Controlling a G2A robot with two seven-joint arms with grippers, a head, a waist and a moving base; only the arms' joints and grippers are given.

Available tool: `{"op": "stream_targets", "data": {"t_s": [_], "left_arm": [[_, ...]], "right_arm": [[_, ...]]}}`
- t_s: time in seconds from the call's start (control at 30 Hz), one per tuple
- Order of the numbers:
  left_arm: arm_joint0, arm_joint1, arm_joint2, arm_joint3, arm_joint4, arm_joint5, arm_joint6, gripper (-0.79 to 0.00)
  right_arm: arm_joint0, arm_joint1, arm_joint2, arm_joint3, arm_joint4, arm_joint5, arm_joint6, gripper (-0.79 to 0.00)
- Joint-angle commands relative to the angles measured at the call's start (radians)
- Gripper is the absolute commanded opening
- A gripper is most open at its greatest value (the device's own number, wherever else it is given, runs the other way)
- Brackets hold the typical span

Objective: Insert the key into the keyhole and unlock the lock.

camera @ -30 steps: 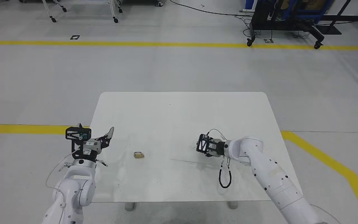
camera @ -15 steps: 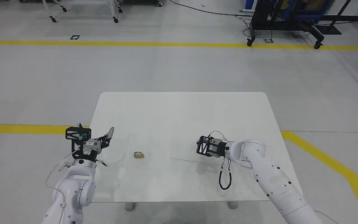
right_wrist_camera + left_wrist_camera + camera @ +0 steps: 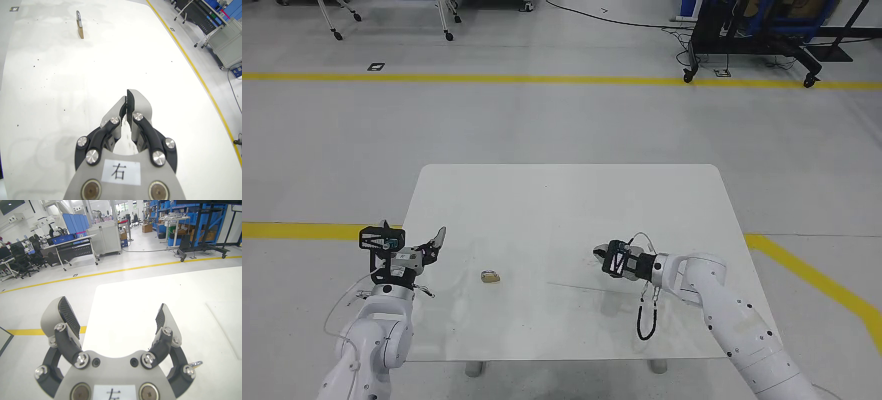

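Right gripper (image 3: 126, 98) had its pads pressed together on a thin metal sliver that I took for the key (image 3: 125, 117). It was held low over the table (image 3: 562, 190) and aimed at the lock (image 3: 79, 28), well apart from it, having just closed and risen from the table. The lock lay on the table toward the left side with its shackle facing away from the key, and the left gripper (image 3: 117, 317) sat near it at the table edge with fingers wide apart, probably staged to pin the body.
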Motion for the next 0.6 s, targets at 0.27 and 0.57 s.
{"op": "stream_targets", "data": {"t_s": [0.27, 0.57], "left_arm": [[0.000, 0.000, 0.000, 0.000, 0.000, 0.000, 0.000, 0.000], [0.000, 0.000, 0.000, 0.000, 0.000, 0.000, 0.000, 0.000]], "right_arm": [[0.004, -0.014, 0.013, 0.081, 0.247, 0.018, -0.248, -0.785], [0.031, -0.019, 0.025, 0.154, 0.458, -0.125, -0.347, -0.785]]}}
